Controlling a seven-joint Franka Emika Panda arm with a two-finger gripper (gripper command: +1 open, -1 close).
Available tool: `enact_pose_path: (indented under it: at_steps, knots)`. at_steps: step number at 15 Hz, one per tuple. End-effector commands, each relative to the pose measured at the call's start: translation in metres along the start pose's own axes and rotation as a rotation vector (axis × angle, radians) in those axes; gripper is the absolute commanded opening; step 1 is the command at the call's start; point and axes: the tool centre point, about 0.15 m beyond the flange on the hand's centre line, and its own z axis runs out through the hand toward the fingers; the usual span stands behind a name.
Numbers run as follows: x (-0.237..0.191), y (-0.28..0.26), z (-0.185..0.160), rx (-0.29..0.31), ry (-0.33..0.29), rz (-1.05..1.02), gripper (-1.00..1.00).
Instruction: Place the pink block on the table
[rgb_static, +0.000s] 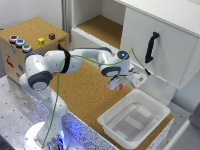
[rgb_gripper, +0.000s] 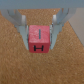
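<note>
Wrist view: pink block (rgb_gripper: 39, 39) clamped between the two fingers (rgb_gripper: 23, 31) of the gripper (rgb_gripper: 39, 30), one finger on each side face. Block looks roughly cubic, so no clear long axis; its near face carries a dark H-like mark, and the top face has a short dark line. The faces sit square to the fingers, not twisted. Speckled cork of the table (rgb_gripper: 60, 65) fills the view below it — the block hangs well above the cork.

Exterior view: gripper (rgb_static: 119, 84) points down over the table (rgb_static: 85, 92), block (rgb_static: 120, 86) just a small reddish spot at the fingertips, blurred. Just beside it, toward the exterior view's right and nearer the camera, a white plastic bin (rgb_static: 134, 119) rests on the table's end. Behind the gripper, a white cabinet (rgb_static: 150, 35) with a black handle (rgb_static: 151, 46) on its door and a cork shelf (rgb_static: 102, 27) inside — close to the wrist. Farther off at the exterior view's left, a cork-topped box (rgb_static: 30, 42) with coloured buttons (rgb_static: 20, 42), a yellow cube (rgb_static: 41, 41) and a dark cube (rgb_static: 52, 36) on top, well apart from the gripper.
</note>
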Motion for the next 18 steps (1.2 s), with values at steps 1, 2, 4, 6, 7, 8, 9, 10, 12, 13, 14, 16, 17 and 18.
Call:
enact_pose_path:
  at_steps: [1, 2, 4, 6, 7, 8, 9, 10, 12, 13, 14, 16, 17, 18]
  knots:
    - [0.055, -0.026, 0.017, 0.067, -0.073, 0.179, -1.0]
    - [0.066, -0.031, 0.017, 0.063, -0.079, 0.196, -1.0]
    - [0.085, -0.039, 0.017, 0.06, -0.092, 0.218, -1.0]
    - [0.103, -0.047, 0.023, 0.077, -0.12, 0.258, -1.0]
    - [0.108, -0.05, 0.025, 0.074, -0.127, 0.281, -1.0]
    - [0.113, -0.054, 0.027, 0.077, -0.119, 0.311, -1.0]
    - [0.117, -0.056, 0.031, 0.065, -0.11, 0.34, -1.0]
    - [0.121, -0.059, 0.038, 0.033, -0.139, 0.387, -1.0]
    - [0.134, -0.064, 0.054, 0.051, -0.149, 0.404, -1.0]
    - [0.139, -0.065, 0.054, 0.027, -0.162, 0.444, -1.0]
    - [0.145, -0.064, 0.055, 0.015, -0.194, 0.47, -1.0]
    - [0.163, -0.071, 0.068, -0.009, -0.265, 0.553, -1.0]
    - [0.164, -0.074, 0.078, 0.023, -0.278, 0.631, -1.0]
    - [0.164, -0.079, 0.09, 0.022, -0.315, 0.719, -1.0]
